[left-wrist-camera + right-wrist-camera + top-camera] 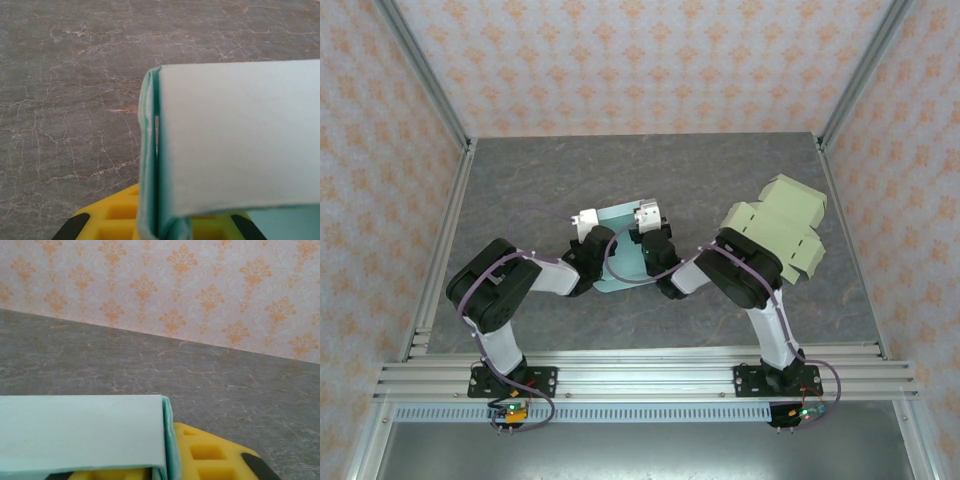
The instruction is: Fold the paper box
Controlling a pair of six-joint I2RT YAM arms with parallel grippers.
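Grey marbled desk (pixel 520 180), patterned walls around. Teal paper box (pixel 625 255) sits mid-desk between my two arms. Left hand (pixel 588 222) pinches the box's left wall, yellow fingers (pixel 115 220) closed on the fold. Right hand (pixel 648 217) grips the right wall likewise. Pale green flat cardboard (pixel 785 225) lies at the right, by my right arm.

**Both arms angled inward, jaws pinched shut**

The left arm (pixel 505 290) bends at the elbow and reaches rightward. The right arm (pixel 750 275) mirrors it and reaches leftward. The left gripper (pixel 588 222) and right gripper (pixel 648 216) sit near each other, pointing away from the bases, each with jaws closed on an edge of the paper box (pixel 620 215).
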